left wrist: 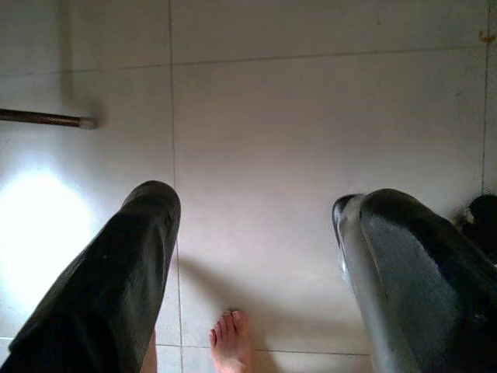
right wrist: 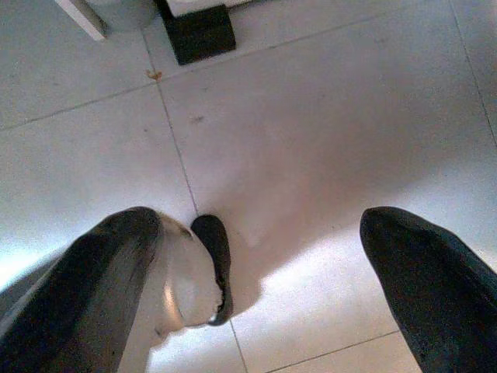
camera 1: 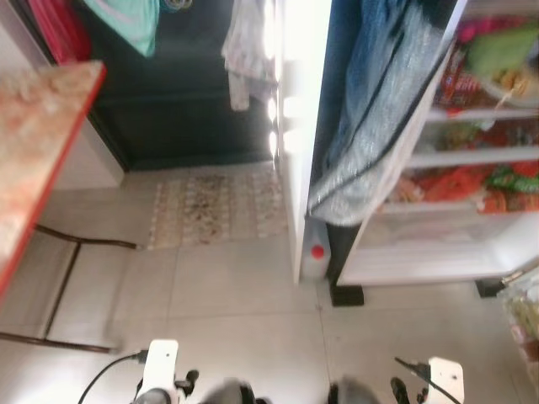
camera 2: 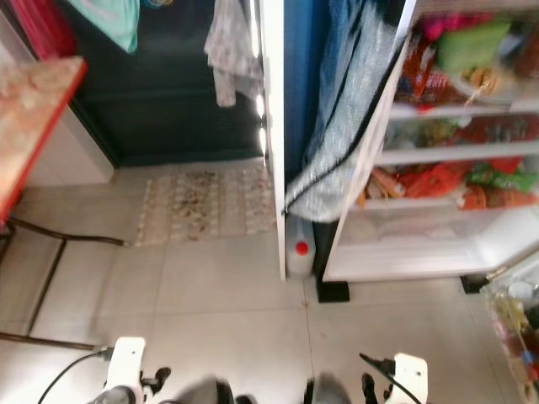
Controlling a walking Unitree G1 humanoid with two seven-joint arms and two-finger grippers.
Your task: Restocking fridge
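The fridge [camera 1: 472, 252] stands open at the right, its white shelves packed with red, orange and green food packets [camera 1: 497, 181]. A blue and silver cloth [camera 1: 379, 126] hangs down its left side. Both arms hang low at the bottom edge of the eye views, the left arm [camera 1: 160, 370] and the right arm [camera 1: 442, 379]. In the left wrist view my left gripper [left wrist: 252, 202] is open over bare floor tiles. My right gripper [right wrist: 256, 221] is open too, with nothing between its fingers.
A clear bottle with a red cap [camera 1: 316, 257] stands on the floor by the fridge's left side, beside a black block [camera 1: 346, 295]. A red-edged table [camera 1: 42, 143] with metal legs is at the left, a patterned rug [camera 1: 219, 206] ahead. A person's bare foot [left wrist: 231, 342] rests on the tiles.
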